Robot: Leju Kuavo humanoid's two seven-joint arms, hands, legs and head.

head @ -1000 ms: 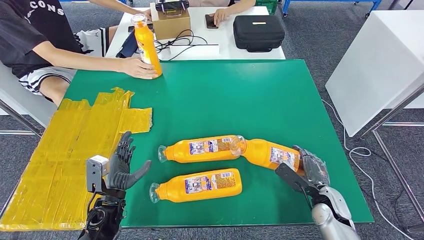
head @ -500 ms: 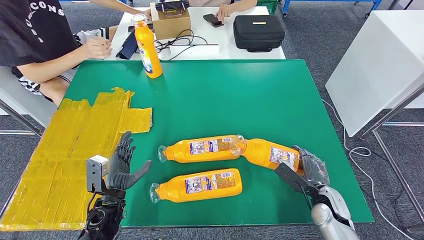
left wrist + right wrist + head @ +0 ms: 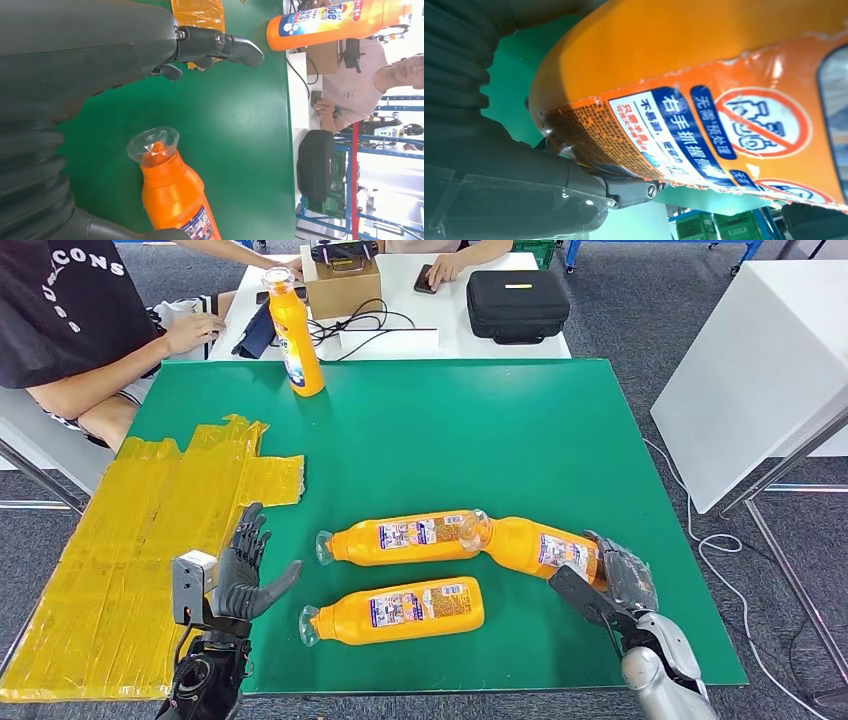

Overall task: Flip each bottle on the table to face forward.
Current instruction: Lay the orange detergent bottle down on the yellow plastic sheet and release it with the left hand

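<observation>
Head view: 3 bottles lie on the green table (image 3: 560, 430); the right hand (image 3: 612, 580) grips the rightmost bottle (image 3: 535, 546) near the front edge. Left hand (image 3: 243, 570) spread, holding nothing. An upright bottle (image 3: 294, 332) stands at the far edge, open green between. Right wrist view: fingers (image 3: 624, 187) press that bottle's label (image 3: 704, 135).

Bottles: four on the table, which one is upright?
The far bottle by the table's back-left edge, standing cap up. The other three lie on their sides near the robot.
</observation>
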